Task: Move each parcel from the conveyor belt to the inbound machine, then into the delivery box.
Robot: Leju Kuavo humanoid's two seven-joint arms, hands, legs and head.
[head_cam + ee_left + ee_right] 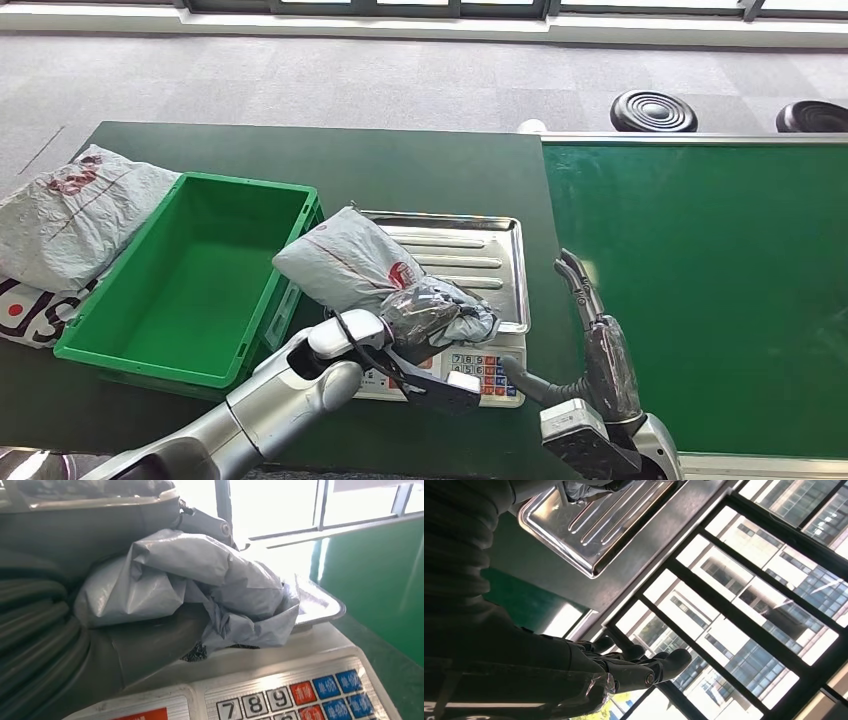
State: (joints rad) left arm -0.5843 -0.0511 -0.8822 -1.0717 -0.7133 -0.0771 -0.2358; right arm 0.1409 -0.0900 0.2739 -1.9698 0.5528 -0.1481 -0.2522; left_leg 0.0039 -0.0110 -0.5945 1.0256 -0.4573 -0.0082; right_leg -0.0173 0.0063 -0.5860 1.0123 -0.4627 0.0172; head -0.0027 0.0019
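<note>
Dark green desk point(420, 165), ribbed steel scale tray point(490, 262), crinkled grey plastic parcel point(345, 262) lying diagonally, upper-left to lower-right, left hand point(420, 318) gripping its lower end, right hand point(600, 345) empty, fingers extended.

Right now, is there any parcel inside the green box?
No, the green box is empty; the left hand holds the grey parcel beside it.

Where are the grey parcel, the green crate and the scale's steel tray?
grey parcel point(345, 258): head view, middle of the bag.
green crate point(128, 357): head view, near rim.
steel tray point(495, 262): head view, bare ribbed surface right of the parcel.
</note>
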